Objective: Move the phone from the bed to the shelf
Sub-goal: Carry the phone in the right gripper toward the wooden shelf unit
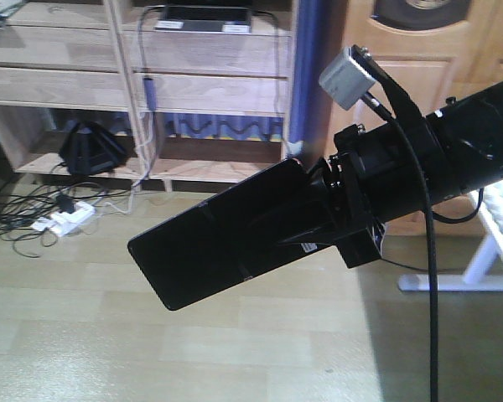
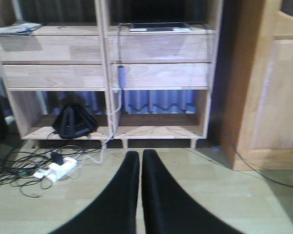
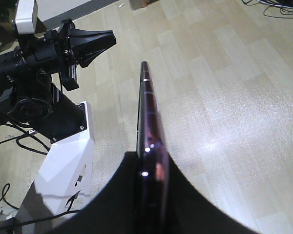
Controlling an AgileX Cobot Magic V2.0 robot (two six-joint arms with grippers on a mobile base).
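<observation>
Carrying the phone [image 1: 218,234] across to the shelf [image 1: 210,84] is the step I am running now, as I judge it: the pickup is done and the placing is not. The right gripper [image 1: 312,219] is clamping the phone by its right end, so the slab is sticking out leftward from the fingers, tilted low at its free end, hanging in the air over the wooden floor [image 1: 235,352] and well apart from the shelf at the back. Next I am expecting to need a forward reach, levelling it onto a board. The left gripper [image 2: 140,168] is idling with its fingers pressed together, holding nothing
</observation>
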